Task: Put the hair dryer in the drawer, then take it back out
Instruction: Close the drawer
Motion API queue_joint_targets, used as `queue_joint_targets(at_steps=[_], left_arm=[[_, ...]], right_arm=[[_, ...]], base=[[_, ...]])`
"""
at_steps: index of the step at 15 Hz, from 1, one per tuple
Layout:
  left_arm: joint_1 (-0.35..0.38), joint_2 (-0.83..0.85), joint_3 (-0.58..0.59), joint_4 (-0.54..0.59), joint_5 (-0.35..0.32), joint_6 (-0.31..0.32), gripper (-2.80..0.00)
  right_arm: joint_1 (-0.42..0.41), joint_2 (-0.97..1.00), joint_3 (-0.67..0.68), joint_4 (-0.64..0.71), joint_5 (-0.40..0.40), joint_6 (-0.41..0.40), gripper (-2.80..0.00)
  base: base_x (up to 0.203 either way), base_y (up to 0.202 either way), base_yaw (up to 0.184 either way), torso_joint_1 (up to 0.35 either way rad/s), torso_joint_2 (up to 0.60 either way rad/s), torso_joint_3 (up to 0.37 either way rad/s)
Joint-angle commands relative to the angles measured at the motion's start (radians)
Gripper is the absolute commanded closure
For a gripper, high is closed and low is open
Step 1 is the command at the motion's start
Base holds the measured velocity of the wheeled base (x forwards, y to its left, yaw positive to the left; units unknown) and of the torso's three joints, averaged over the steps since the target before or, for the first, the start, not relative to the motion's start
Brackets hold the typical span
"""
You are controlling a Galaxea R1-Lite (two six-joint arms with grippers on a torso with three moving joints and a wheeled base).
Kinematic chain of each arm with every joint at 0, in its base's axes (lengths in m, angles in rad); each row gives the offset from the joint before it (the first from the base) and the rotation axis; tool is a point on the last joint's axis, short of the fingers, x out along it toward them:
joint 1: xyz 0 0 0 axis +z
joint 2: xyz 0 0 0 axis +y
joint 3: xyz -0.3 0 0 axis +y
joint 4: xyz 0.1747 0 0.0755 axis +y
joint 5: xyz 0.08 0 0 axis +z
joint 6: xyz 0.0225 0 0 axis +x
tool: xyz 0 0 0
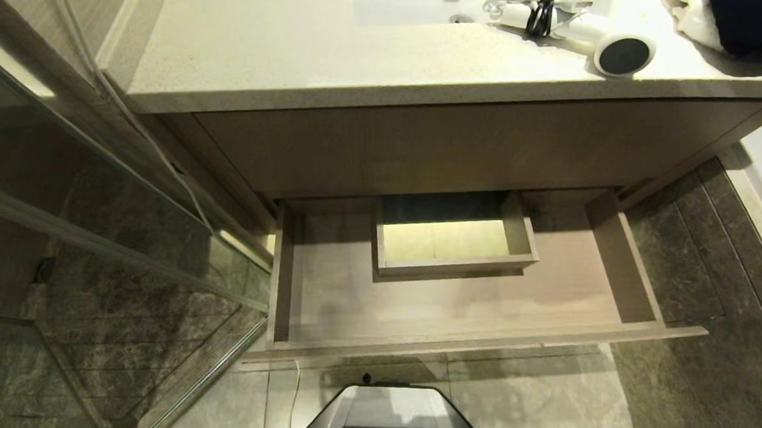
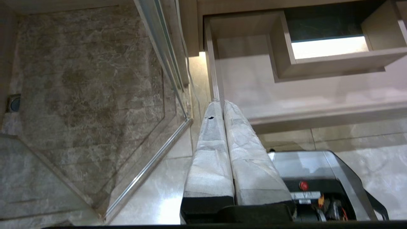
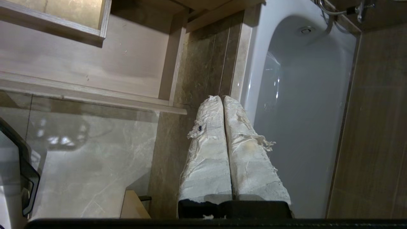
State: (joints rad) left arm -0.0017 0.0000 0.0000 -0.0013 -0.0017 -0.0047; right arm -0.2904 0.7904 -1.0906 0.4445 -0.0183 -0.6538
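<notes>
The white hair dryer (image 1: 615, 40) lies on the pale countertop (image 1: 311, 54) at the far right, its dark round end facing me, its cord bundled by a black tie (image 1: 540, 17). Below, the light-wood drawer (image 1: 455, 296) stands pulled out and holds nothing; a boxed cut-out (image 1: 451, 240) sits at its middle back. My left gripper (image 2: 218, 103) is shut, hanging over the floor by the drawer's (image 2: 286, 92) left front corner. My right gripper (image 3: 221, 98) is shut with nothing in it, over the dark floor between the drawer's (image 3: 95, 70) right end and a bathtub. Neither arm shows in the head view.
A glass shower partition (image 1: 125, 240) stands left of the vanity. A white bathtub (image 3: 302, 95) lies to the right. A sink basin (image 1: 418, 4) and a white towel with a dark cloth (image 1: 736, 24) share the countertop. My base (image 1: 393, 420) sits just before the drawer front.
</notes>
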Motion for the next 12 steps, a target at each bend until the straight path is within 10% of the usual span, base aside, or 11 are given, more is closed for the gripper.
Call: queue_joint_targets(at_steps=[1, 12], left_arm=[[0.000, 0.000, 0.000, 0.000, 0.001, -0.001, 0.00], [0.000, 0.000, 0.000, 0.000, 0.000, -0.001, 0.00]], right_arm=[[-0.004, -0.017, 0.018, -0.001, 0.000, -0.004, 0.00], [-0.010, -0.036, 0.059, -0.016, 0.001, 0.008, 0.00]], base=[[0.000, 0.000, 0.000, -0.227, -0.10, -0.296], [0.000, 0.000, 0.000, -0.208, -0.02, -0.224]])
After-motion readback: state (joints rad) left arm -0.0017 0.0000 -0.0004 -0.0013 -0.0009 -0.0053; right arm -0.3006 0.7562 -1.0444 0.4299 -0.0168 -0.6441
